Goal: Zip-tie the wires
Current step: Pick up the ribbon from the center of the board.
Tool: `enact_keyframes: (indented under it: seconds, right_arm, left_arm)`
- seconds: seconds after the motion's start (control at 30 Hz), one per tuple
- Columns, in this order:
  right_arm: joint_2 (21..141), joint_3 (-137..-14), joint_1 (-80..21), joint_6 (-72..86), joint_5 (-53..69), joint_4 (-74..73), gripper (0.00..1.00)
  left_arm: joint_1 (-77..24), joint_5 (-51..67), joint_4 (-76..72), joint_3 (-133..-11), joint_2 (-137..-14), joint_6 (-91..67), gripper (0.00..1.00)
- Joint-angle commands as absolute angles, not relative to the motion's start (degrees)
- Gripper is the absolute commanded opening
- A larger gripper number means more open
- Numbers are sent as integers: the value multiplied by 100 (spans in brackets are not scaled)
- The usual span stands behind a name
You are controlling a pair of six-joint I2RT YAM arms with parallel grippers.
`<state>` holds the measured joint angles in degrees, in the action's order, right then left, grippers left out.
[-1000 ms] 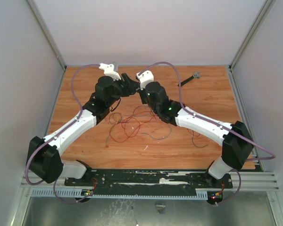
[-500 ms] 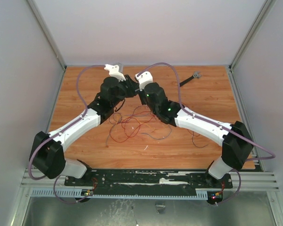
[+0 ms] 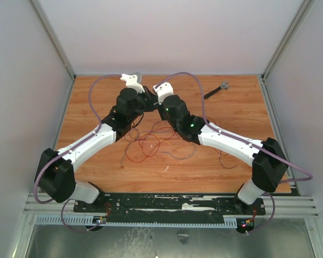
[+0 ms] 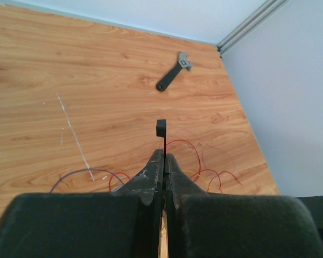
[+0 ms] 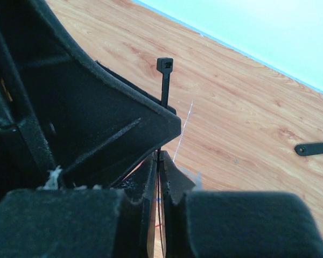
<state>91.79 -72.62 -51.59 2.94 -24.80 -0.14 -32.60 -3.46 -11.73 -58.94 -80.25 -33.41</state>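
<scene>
**Two grippers, one zip tie, wires not yet bundled**

On the wooden tabletop (image 3: 237, 161), the two arms lean in from either side and meet nose to nose just above the far edge of the wires (image 3: 148, 142), a loose tangle of mostly red strands lying flat and unbundled. A small black wrench (image 3: 216, 90) lies well apart from the wires, off to their far right.

The left gripper (image 4: 162, 156) has its jaws shut on the zip tie (image 4: 161, 129). The thin black strip runs straight out along the line of the jaws, with its square head standing clear beyond the tips and pointing roughly towards the wrench. The right gripper (image 5: 158, 161) also has its jaws closed, and the same strip appears to pass between them lower down its length.

The tie is therefore held in the air at two points, above the wires and, as far as can be seen, touching none of them. Red loops show on the tabletop beneath the left jaws and to either side.

Both arms look about equally near to the wires. The coming move probably turns on bringing the strip down and around strands that lie below the jaws. The tie's tail is hidden behind the fingers.
</scene>
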Motion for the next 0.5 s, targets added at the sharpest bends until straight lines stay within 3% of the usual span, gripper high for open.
enact_keyframes:
  seconds: [0.0,0.17,0.47]
  right_arm:
    - [9068,-7341,-5215,315,-2489,-4,6]
    - [8767,-7123,-5169,374,-2297,-26,23]
    - [7149,-5735,-4653,641,-1829,-44,34]
  left_arm:
    - [-3313,-444,-1507,-6055,-8032,-3279,0]
    - [-3186,-23,-1741,-6003,-8021,-3267,0]
    - [-2457,1477,-2312,-6063,-8499,-2743,0]
